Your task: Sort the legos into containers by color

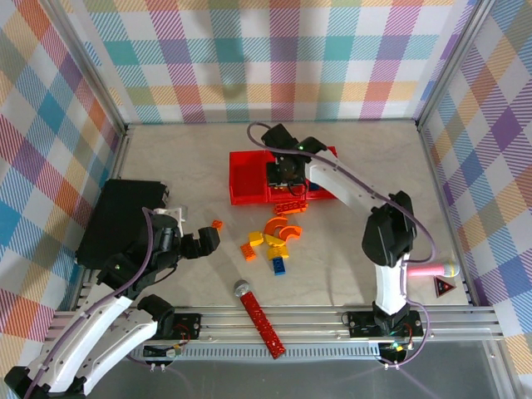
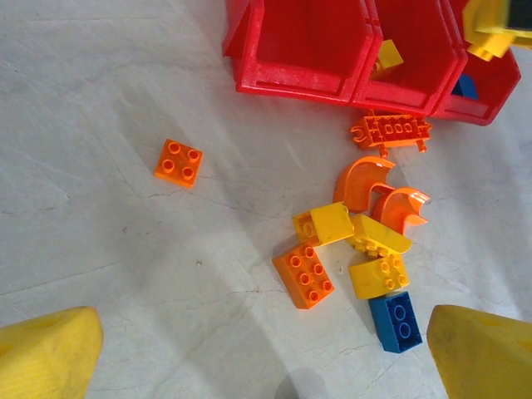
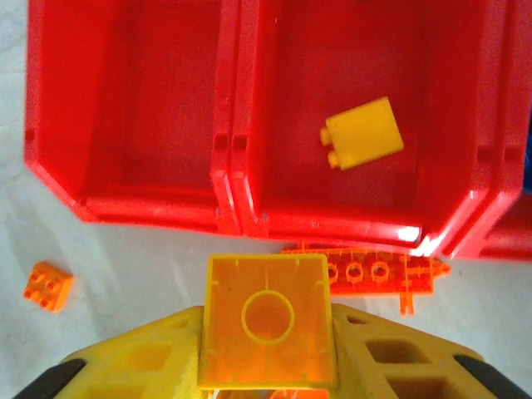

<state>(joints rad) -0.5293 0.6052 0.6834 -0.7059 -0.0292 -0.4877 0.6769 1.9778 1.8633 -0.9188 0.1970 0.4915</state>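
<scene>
Three joined red bins point(image 1: 248, 177) stand mid-table. In the right wrist view my right gripper point(image 3: 268, 332) is shut on a yellow brick point(image 3: 268, 320), hollow underside up, just in front of the bins' near wall. The middle bin point(image 3: 291, 125) holds one yellow brick point(image 3: 362, 133); the left bin point(image 3: 133, 108) is bare. My left gripper point(image 2: 266, 366) is open above the table, near the loose pile: an orange brick point(image 2: 304, 275), yellow bricks point(image 2: 380, 274), a blue brick point(image 2: 396, 321) and orange arches point(image 2: 362, 180). An orange plate point(image 2: 391, 132) lies against the bins. A lone orange brick point(image 2: 179, 161) sits apart to the left.
A large black case point(image 1: 116, 220) lies at the left beside my left arm. A red studded stick with a grey end point(image 1: 258, 312) lies near the front rail. A pink pen-like object point(image 1: 432, 270) and a small triangle point(image 1: 445, 288) sit at the right.
</scene>
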